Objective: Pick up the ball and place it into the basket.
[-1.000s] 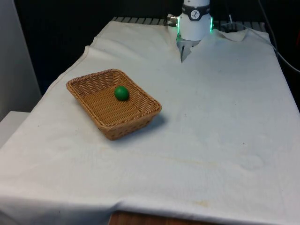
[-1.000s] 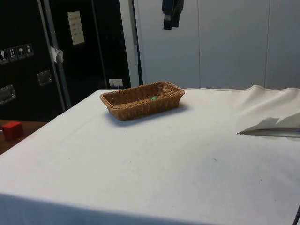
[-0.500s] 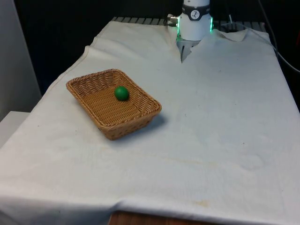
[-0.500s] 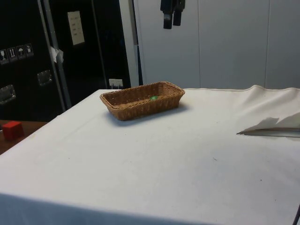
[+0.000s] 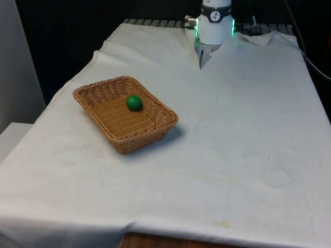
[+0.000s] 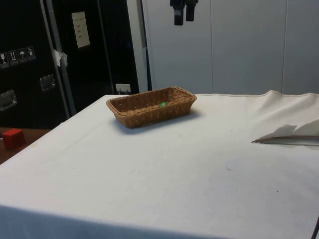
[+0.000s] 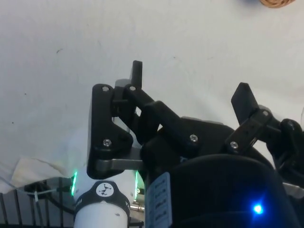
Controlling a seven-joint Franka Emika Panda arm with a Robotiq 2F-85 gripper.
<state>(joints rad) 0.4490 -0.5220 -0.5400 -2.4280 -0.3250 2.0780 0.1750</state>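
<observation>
A small green ball [image 5: 134,102] lies inside the brown wicker basket [image 5: 155,130], near its far end. The side view gives just a glimpse of the ball [image 6: 163,104] over the basket's rim [image 6: 149,112]. My black gripper [image 6: 182,14] hangs high above the table, well above and slightly behind the basket. It stands open in the wrist view [image 7: 190,78], with nothing between its fingers and white cloth below. A corner of the basket [image 7: 281,3] peeks in at that picture's edge.
The robot's white base [image 5: 214,26] stands at the table's far end. A raised fold of cloth [image 6: 289,133] lies at the side view's right. A red box [image 6: 13,138] sits off the table at the side view's left.
In the side view the gripper has risen a little. The ball and basket have not moved.
</observation>
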